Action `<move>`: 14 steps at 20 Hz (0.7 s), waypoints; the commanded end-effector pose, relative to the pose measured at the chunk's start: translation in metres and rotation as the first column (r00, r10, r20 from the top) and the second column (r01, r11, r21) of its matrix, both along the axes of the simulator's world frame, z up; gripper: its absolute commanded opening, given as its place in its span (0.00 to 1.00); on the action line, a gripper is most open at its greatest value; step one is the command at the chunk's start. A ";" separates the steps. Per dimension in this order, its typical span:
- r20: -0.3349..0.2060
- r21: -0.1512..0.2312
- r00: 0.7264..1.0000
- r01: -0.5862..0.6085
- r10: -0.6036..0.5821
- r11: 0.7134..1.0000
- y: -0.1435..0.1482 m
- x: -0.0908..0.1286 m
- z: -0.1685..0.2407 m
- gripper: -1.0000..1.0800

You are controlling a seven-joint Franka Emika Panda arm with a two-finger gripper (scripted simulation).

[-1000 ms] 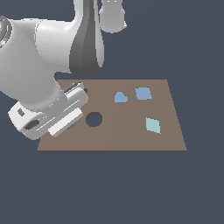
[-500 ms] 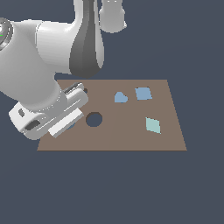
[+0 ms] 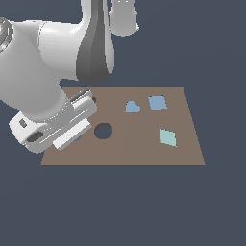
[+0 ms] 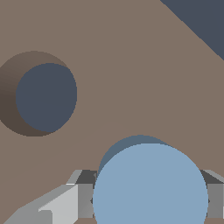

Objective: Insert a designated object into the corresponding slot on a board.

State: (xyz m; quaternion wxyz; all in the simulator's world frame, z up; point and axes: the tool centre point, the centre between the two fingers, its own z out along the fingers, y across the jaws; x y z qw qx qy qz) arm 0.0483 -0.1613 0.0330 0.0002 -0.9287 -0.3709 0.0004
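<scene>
One light blue disc (image 4: 150,186) sits between the two fingers of the end effector (image 4: 146,197), which pinches it by its edges above the brown board (image 4: 131,65), near the round hole (image 4: 46,97). It looks stiff, thin and light, so holding its rim seems best. Being round, it has no long side, and its flat face points up.

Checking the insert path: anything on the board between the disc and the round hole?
Nothing visible. In the wrist view the light blue disc sits between the pincer fingers, and only bare brown board separates it from the round hole.
</scene>
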 end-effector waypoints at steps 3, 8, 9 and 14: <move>0.000 0.000 1.000 0.022 -0.022 1.000 0.001 -0.001 0.000 0.00; 0.000 0.000 0.997 0.082 -0.082 0.997 0.003 -0.004 0.001 0.00; 0.000 0.000 0.995 0.098 -0.098 0.995 0.004 -0.005 0.001 0.00; 0.001 0.000 0.980 0.199 -0.199 0.980 0.008 -0.010 0.001 0.00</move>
